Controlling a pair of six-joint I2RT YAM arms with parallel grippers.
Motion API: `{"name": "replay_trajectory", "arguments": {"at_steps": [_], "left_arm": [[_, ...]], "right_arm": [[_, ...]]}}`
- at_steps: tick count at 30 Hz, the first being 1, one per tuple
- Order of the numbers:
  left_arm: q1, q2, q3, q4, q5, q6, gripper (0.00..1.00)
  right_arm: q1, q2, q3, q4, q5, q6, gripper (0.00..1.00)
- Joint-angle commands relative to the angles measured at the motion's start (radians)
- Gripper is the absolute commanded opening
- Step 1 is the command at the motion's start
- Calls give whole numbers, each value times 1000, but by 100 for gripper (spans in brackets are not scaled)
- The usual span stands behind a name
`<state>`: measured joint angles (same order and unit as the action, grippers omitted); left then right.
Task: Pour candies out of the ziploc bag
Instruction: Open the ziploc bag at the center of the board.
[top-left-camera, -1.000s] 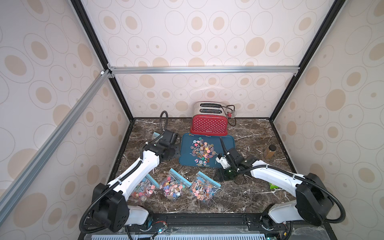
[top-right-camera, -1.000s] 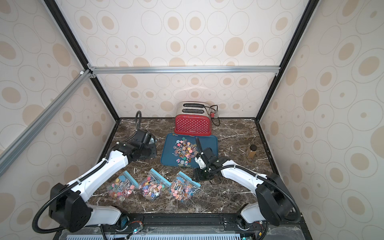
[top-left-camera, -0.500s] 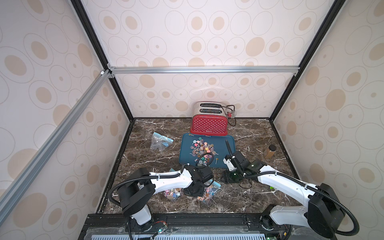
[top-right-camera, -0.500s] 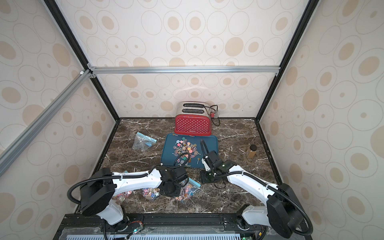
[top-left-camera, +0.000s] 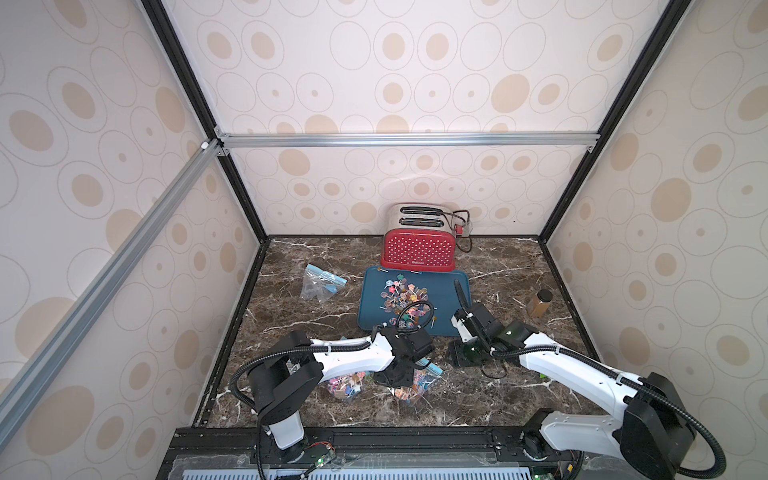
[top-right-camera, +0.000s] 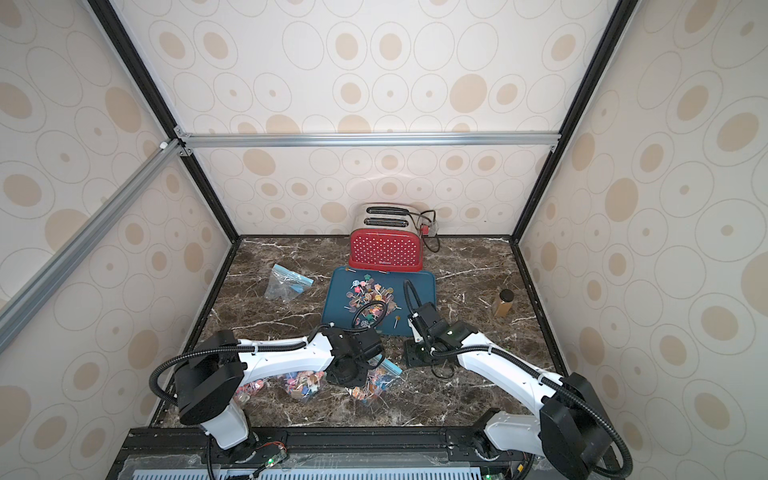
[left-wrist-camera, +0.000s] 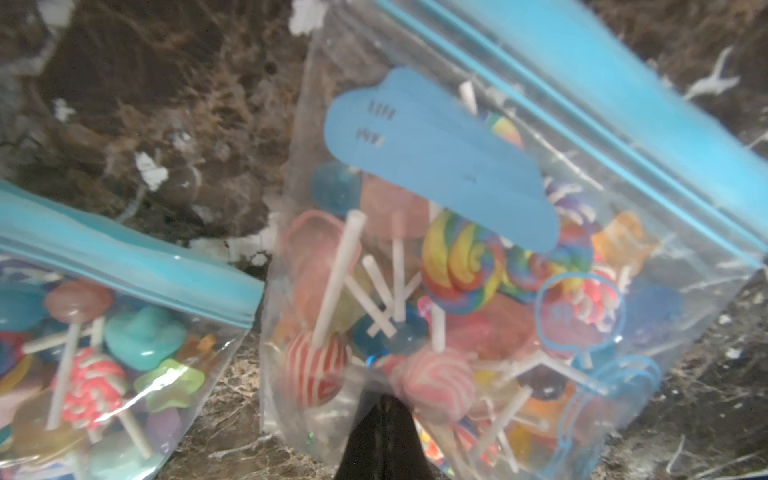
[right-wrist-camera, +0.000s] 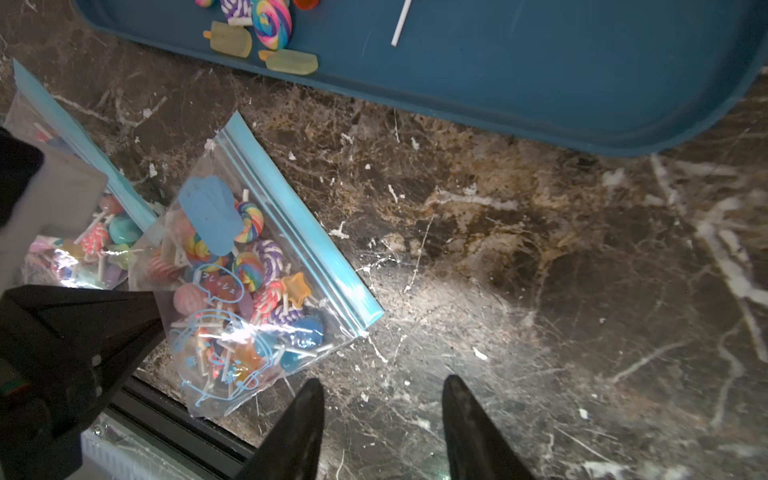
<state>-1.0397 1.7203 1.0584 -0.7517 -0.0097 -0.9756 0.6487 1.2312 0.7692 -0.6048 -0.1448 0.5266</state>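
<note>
Both wrist views show my left pincer (left-wrist-camera: 382, 415) closed tight on the bag (left-wrist-camera: 478, 145), at the edge opposite the zip (left-wrist-camera: 623, 124), with the candies (left-wrist-camera: 457, 257) inside. Both top views hide this under my left arm (top-left-camera: 353, 357), which stretches rightward, low. The bag lies near-centre on the table (right-wrist-camera: 540, 249), near of the tray (right-wrist-camera: 540, 83). My right pincer (right-wrist-camera: 382, 380) hovers open and empty beside it.

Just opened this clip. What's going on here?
The left gripper has its jaws shut on the bottom edge of a full ziploc bag lying on the marble table, zip end away from it. The right gripper hangs open over bare table near the blue tray, holding nothing. A pile of candies already lies on the tray, and an empty bag sits off to the side.
</note>
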Motion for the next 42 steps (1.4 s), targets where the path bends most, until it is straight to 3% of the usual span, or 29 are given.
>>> {"name": "replay_trajectory", "arguments": {"at_steps": [1,7,13,19,29,34,39,42], "left_arm": [[39,72,-34,-76,-136,12,0],[104,71,-7,-61,-245,112,0],[129,123,110,-65,-333,262,0],[129,67,155,-68,-318,354,0],[107,-171,145,-204,-233,391,0],[15,-143,249,-252,-201,315,20],[-53,-20,343,-241,-139,150,39],[-86,62,406,-247,-125,71,45]], "right_arm": [[-1,-1,2,-23,16,11,49],[-1,0,5,-23,19,15,49],[-1,5,16,-29,21,20,49],[0,12,27,-27,15,26,49],[-9,44,61,-20,14,26,49],[-91,38,47,8,-28,26,48],[-172,-27,29,-2,-32,-1,48],[-219,-87,7,-13,-30,-21,49]]}}
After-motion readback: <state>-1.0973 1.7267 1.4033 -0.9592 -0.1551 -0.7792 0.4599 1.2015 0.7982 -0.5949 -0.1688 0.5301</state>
